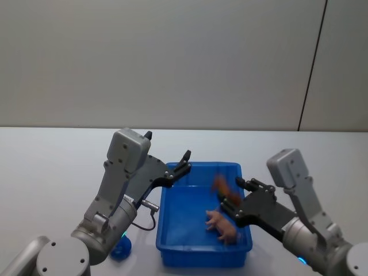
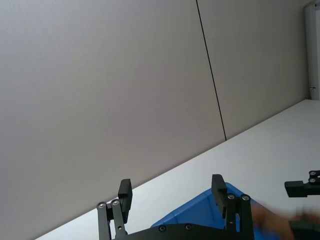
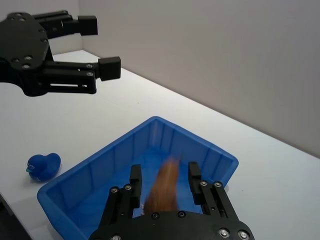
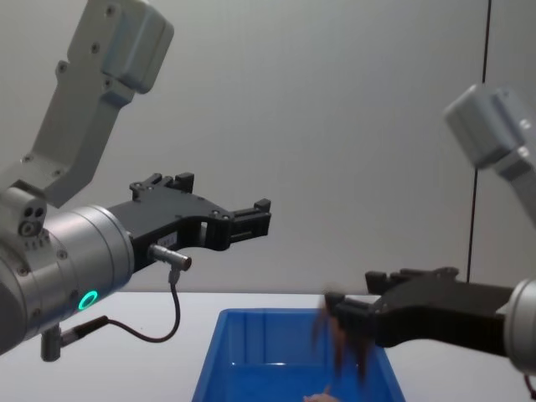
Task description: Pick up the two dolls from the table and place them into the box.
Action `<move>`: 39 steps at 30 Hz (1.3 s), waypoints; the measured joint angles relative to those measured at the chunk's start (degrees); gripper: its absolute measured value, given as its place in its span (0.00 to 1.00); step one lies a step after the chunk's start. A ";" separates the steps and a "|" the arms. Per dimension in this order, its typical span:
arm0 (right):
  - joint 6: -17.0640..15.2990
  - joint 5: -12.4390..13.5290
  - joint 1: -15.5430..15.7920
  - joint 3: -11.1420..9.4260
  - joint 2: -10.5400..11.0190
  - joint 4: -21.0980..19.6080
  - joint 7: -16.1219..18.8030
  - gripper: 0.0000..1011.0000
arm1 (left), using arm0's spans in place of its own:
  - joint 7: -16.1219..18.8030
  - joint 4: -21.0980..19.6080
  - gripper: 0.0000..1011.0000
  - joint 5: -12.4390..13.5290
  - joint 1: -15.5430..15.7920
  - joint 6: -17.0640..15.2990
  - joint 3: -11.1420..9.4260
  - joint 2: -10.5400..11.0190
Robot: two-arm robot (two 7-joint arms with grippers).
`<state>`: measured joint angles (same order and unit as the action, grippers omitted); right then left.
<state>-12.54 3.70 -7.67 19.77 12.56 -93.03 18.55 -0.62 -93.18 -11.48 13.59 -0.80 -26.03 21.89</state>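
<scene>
Head view: right pincer released over the box, reddish-brown doll seemingly falling in; pink doll lies inside; left pincer open above the left rim; next, probably withdraw.

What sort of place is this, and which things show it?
Likely a robotics lab or test room: a white table, grey wall panels, and the left gripper and right gripper raised at a blue plastic bin.
</scene>
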 joint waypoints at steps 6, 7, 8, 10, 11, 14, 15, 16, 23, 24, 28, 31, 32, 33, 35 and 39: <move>-1.18 -0.33 -1.34 0.35 -1.15 2.33 0.14 0.66 | 0.00 0.00 0.99 0.00 0.00 0.00 0.00 0.00; -1.25 -0.34 -1.55 0.37 -1.29 2.62 0.14 0.70 | 0.00 0.00 0.99 0.00 0.00 0.00 0.00 0.00; -1.38 -0.35 -1.80 0.38 -1.47 3.19 0.14 0.75 | 0.00 0.00 0.99 0.00 0.00 0.00 0.00 0.00; -1.44 -0.35 -2.03 0.37 -1.59 3.61 0.13 0.79 | 0.00 0.00 0.99 0.00 0.00 0.00 0.00 0.00; -1.45 -0.35 -2.22 0.30 -1.67 3.97 0.05 0.83 | 0.00 0.00 0.99 0.00 0.00 0.00 0.00 0.00; -1.38 -0.23 -2.42 0.06 -1.66 4.40 -0.10 0.89 | 0.00 0.00 0.99 0.00 0.00 0.00 0.00 0.00; -1.22 -0.05 -2.48 -0.17 -1.56 4.58 -0.25 0.94 | 0.00 0.00 0.99 0.00 0.00 0.00 0.00 0.00; -1.08 0.15 -2.49 -0.37 -1.41 4.65 -0.36 0.96 | 0.00 0.00 0.99 0.00 0.00 0.00 0.00 0.00; -0.07 1.18 -1.89 -1.70 0.14 4.39 -0.68 0.99 | 0.00 0.00 0.99 0.00 0.00 0.00 0.00 0.00; 0.19 1.41 -1.60 -2.05 0.61 4.17 -0.73 0.99 | 0.00 0.00 0.99 0.00 0.00 0.00 0.00 0.00; 0.78 2.03 -0.66 -3.00 1.96 3.55 -0.95 0.99 | 0.00 0.00 0.99 0.00 0.00 0.00 0.00 0.00; 1.14 2.48 0.18 -3.70 3.08 3.05 -1.18 0.99 | 0.00 0.00 0.99 0.00 0.00 0.00 0.00 0.00; 1.30 2.68 0.59 -4.02 3.57 2.82 -1.29 0.99 | 0.00 0.00 0.99 0.00 0.00 0.00 0.00 0.00; 1.30 2.68 0.59 -4.02 3.57 2.82 -1.29 0.99 | -0.01 0.00 0.99 0.00 0.00 0.00 0.00 0.00; 1.51 2.96 1.09 -4.39 4.16 2.52 -1.42 0.99 | -0.01 0.00 0.99 0.01 -0.01 0.01 0.02 0.00; 1.77 3.29 1.72 -4.92 4.94 2.13 -1.59 0.99 | -0.05 -0.04 0.99 0.19 -0.06 -0.02 0.10 0.10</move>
<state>-10.77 6.99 -5.95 14.85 17.50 -90.89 16.95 -0.67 -93.22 -11.29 13.53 -0.82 -25.92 21.99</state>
